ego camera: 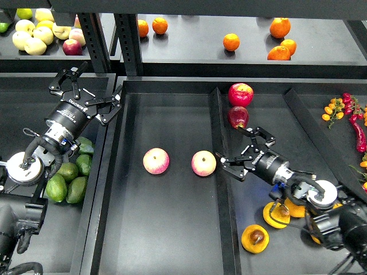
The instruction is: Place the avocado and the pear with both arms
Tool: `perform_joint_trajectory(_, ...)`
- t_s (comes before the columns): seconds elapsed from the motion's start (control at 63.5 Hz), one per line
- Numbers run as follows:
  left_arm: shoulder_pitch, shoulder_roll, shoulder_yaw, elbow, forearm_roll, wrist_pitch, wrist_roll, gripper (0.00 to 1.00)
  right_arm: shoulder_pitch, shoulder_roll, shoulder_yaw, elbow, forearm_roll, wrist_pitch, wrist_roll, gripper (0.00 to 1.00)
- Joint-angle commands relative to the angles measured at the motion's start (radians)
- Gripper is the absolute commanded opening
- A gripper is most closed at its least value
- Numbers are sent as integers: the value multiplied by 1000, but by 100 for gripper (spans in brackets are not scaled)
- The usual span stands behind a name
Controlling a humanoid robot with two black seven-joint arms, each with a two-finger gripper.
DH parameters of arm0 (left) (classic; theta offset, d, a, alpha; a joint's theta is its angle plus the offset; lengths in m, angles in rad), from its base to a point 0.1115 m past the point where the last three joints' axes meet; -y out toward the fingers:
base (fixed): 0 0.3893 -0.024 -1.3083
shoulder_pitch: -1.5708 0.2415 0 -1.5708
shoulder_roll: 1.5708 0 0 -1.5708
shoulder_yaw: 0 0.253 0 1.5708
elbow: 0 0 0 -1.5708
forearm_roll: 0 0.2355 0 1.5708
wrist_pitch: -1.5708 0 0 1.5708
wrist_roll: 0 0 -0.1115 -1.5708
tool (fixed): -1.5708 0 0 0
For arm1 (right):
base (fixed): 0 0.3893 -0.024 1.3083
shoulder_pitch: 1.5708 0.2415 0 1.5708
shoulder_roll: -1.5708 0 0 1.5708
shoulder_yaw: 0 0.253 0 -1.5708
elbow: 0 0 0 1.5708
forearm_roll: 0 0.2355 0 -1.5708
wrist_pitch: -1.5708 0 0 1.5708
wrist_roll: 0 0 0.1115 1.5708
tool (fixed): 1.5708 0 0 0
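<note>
Several green avocados [67, 172] lie in a pile in the left bin, just below my left arm. My left gripper [90, 90] is open and empty, above and behind the pile, near the divider to the middle tray. Yellow-orange pears with dark brown blotches [255, 238] lie in the right bin at the front; a second one [276, 215] is partly covered by my right arm. My right gripper [236, 150] is open and empty over the ridge between the middle tray and the right bin, just right of a pink-yellow apple, well behind the pears.
Two pink-yellow apples [156, 160] [203, 163] lie in the middle tray [166, 229]. Two red fruits [241, 94] lie at the back of the right bin. Chillies and small tomatoes [344, 109] are at far right. The upper shelf holds oranges [231, 41] and yellow apples [31, 34].
</note>
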Motion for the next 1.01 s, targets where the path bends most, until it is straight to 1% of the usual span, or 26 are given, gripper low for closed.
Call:
perform_joint_trajectory(0.0, 0, 0, 1, 7, 0, 5, -16, 99, 4, 4, 68, -4, -31, 0, 146, 99)
perform_joint_trajectory(0.016, 0, 0, 1, 9, 0, 5, -16, 99, 4, 4, 72, -4, -37, 0, 163, 99)
perform_joint_trajectory(0.031, 0, 0, 3, 12, 0, 5, -16, 99, 4, 4, 84, -4, -54, 0, 207, 99)
perform_joint_trajectory(0.047, 0, 0, 3, 12, 0, 5, -16, 99, 4, 4, 92, -3, -60, 0, 224, 99)
perform_joint_trajectory(0.063, 0, 0, 4, 12, 0, 4, -16, 99, 4, 4, 100, -3, -73, 0, 257, 99)
perform_joint_trajectory(0.094, 0, 0, 4, 12, 0, 5, -16, 99, 4, 4, 106, -3, -83, 0, 285, 99)
perform_joint_trajectory(0.11, 0, 0, 6, 12, 0, 5, -16, 99, 6, 4, 115, -3, -93, 0, 317, 99)
perform_joint_trajectory(0.126, 0, 0, 7, 12, 0, 5, -16, 99, 7, 4, 118, -3, -97, 0, 331, 99)
perform_joint_trajectory(0.142, 0, 0, 9, 12, 0, 5, -16, 99, 10, 4, 124, -3, -103, 0, 362, 99)
perform_joint_trajectory(0.157, 0, 0, 11, 12, 0, 5, -16, 99, 10, 4, 126, -4, -106, 0, 374, 99)
perform_joint_trajectory(0.173, 0, 0, 14, 12, 0, 5, -16, 100, 16, 4, 126, -4, -114, 0, 400, 99)
perform_joint_trajectory(0.236, -1, 0, 20, 12, 0, 5, -16, 99, 33, 4, 118, -6, -149, 0, 437, 99)
perform_joint_trajectory(0.394, -9, 0, 26, 12, 0, 10, -14, 99, 58, 4, 141, -32, -310, 0, 436, 99)
perform_joint_trajectory(0.457, -12, 0, 27, 13, 0, 10, -13, 99, 58, 4, 187, -31, -349, 0, 427, 99)
perform_joint_trajectory(0.472, -15, 0, 27, 15, 0, 10, -5, 99, 58, 4, 256, -24, -370, 0, 416, 99)
perform_joint_trajectory(0.551, -20, 0, 29, 23, 0, 10, -2, 99, 56, 4, 308, -14, -384, 0, 414, 99)
perform_joint_trajectory(0.866, -44, 0, 27, 66, 0, 10, 0, 99, 58, 4, 364, 23, -479, 0, 413, 99)
perform_joint_trajectory(0.992, -46, 0, 27, 73, 0, 8, -10, 99, 56, 4, 365, 31, -482, 0, 408, 99)
